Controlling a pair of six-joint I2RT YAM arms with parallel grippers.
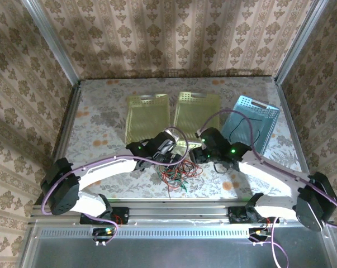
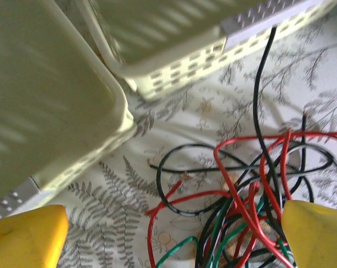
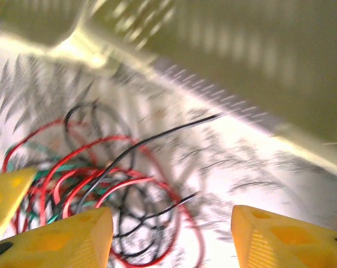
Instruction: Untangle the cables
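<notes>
Hovering over the cables [image 1: 178,172], heaped at 6 o'clock from the yellow baskets [image 1: 147,117], with left tool [image 2: 171,234] spread wide and right tool [image 3: 176,240] half open, gripping nothing. Could pinch several strands together and cinch the knot; could also knock tools, being this close.

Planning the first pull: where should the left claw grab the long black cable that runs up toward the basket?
Grip the black cable on its single stretch between the tangle and the basket, coming down from above. There it rises alone off the table, and nothing crosses it.
</notes>
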